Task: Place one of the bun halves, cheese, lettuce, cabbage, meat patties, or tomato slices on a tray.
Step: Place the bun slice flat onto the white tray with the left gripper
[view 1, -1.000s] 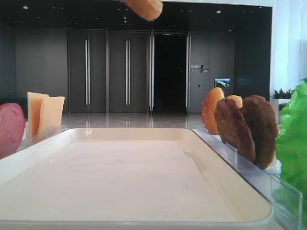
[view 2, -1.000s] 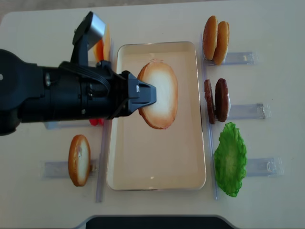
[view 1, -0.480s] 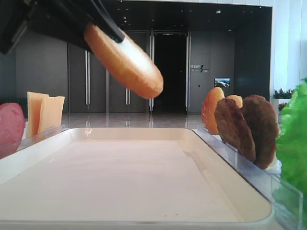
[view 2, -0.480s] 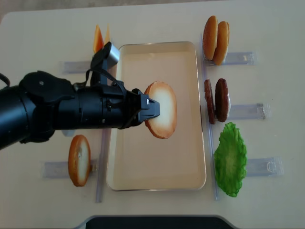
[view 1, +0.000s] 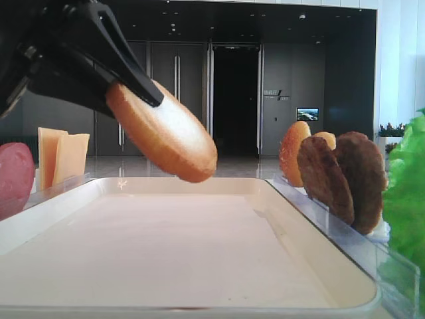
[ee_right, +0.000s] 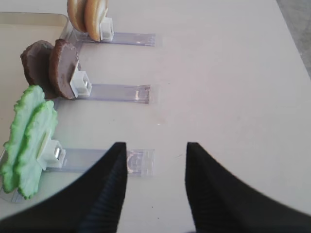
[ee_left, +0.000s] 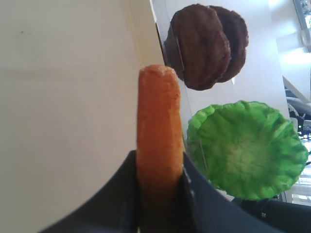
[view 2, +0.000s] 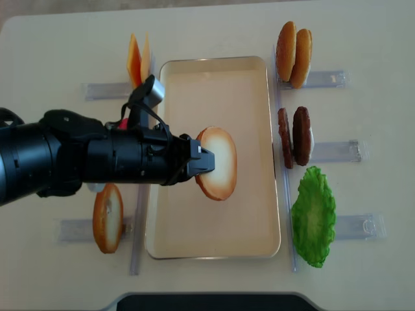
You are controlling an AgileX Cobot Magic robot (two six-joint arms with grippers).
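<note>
My left gripper [view 2: 201,162] is shut on the rim of a bun half [view 2: 219,163], with its pale flat face turned upward. The bun half [view 1: 166,136] hangs tilted a little above the middle of the cream tray [view 2: 214,97] and does not touch it. In the left wrist view the bun's edge [ee_left: 158,121] stands pinched between both fingers, over the tray floor [ee_left: 63,97]. My right gripper [ee_right: 156,148] is open and empty over bare table, right of the clear holders.
Right of the tray stand two buns [view 2: 293,53], two meat patties [view 2: 294,136] and lettuce [view 2: 313,216] in clear holders. On the left are cheese [view 2: 136,59], another bun half [view 2: 107,217] and a tomato slice [view 1: 13,176].
The left gripper has come down with the bun half, from high above the tray to just over its middle, and has shifted slightly toward the near end.
</note>
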